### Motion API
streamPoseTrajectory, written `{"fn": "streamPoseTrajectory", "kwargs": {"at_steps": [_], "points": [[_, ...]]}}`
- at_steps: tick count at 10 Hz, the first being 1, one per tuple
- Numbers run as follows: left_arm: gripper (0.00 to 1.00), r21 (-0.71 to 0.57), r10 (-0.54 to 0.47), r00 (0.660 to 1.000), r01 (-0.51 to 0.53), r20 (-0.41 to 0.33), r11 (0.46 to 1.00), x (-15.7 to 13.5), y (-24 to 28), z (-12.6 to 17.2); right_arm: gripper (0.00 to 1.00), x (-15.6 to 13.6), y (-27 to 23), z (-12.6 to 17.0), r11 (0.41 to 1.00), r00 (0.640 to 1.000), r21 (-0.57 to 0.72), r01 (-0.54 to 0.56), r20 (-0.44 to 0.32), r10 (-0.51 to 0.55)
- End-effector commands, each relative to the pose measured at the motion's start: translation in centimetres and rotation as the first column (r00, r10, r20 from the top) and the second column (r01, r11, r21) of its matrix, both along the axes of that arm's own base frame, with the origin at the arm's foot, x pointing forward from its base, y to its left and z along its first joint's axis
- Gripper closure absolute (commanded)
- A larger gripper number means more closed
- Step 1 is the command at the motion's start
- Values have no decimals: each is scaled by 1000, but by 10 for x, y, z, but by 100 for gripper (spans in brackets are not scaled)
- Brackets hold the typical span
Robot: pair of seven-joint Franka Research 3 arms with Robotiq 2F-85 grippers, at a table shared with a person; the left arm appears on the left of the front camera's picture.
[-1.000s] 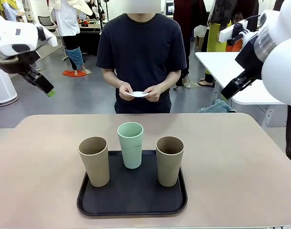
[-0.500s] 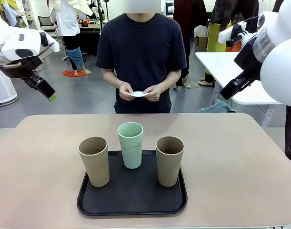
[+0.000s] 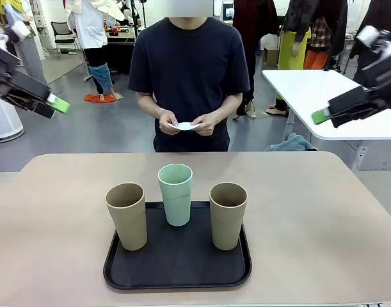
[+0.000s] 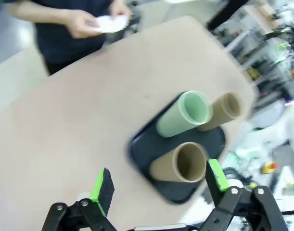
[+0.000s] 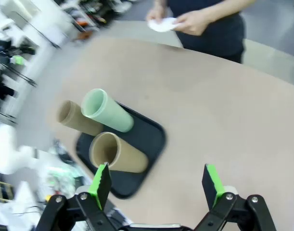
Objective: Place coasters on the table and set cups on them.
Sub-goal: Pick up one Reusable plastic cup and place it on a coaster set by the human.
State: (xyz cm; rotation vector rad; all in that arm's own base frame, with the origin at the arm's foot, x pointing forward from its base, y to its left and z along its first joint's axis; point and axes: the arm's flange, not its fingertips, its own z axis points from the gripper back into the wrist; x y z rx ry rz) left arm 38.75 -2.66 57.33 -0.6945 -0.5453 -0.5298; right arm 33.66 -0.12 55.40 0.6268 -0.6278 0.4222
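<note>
Three cups stand upright on a black tray [image 3: 137,272] near the table's [image 3: 310,217] front edge: a tan cup [image 3: 126,215] on the left, a mint green cup [image 3: 176,194] at the back middle, a tan cup [image 3: 228,215] on the right. The person across the table holds the white coasters [image 3: 184,126] in both hands at waist height. My left gripper [image 3: 54,103] hangs high at the far left, open and holding nothing. My right gripper [image 3: 323,116] hangs high at the far right, open too. The left wrist view shows the cups [image 4: 185,115] and the coasters [image 4: 108,22]; so does the right wrist view, with cups [image 5: 108,113] and coasters [image 5: 162,24].
A white table [image 3: 310,89] stands behind at the right. Bare tabletop lies on both sides of the tray and between it and the person. Other people stand farther back in the room.
The left arm has risen a little and the right arm has shifted a little outward, away from the table's middle. The person, the cups and the tray have not moved.
</note>
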Motion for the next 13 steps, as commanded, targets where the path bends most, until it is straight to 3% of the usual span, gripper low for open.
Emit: {"fn": "streamPoseTrajectory", "kwargs": {"at_steps": [1,2,4,5,8,9,13], "points": [[0,-440,-93,885,-133,-456,888,21,43,-14,0,4,-48,-10,797,936,595,103,-330,125],[0,-396,-27,846,-221,-533,891,24,69,-26,0,3,-69,-18,797,916,586,146,-385,116],[0,-444,-72,765,-292,-641,847,24,122,-46,0,3,-115,-35,741,879,636,217,-458,136],[0,-403,-43,744,-312,-667,860,18,140,-51,0,4,-135,-43,722,856,652,231,-489,168],[0,-401,3,725,-385,-689,831,-2,196,-54,0,-6,-175,-47,784,823,555,280,-559,102],[0,-369,19,710,-388,-704,844,-10,209,-57,0,-13,-186,-45,776,820,556,298,-565,91],[0,-323,106,689,-463,-717,826,-44,249,-56,0,-39,-217,-35,782,858,542,308,-513,17]]}}
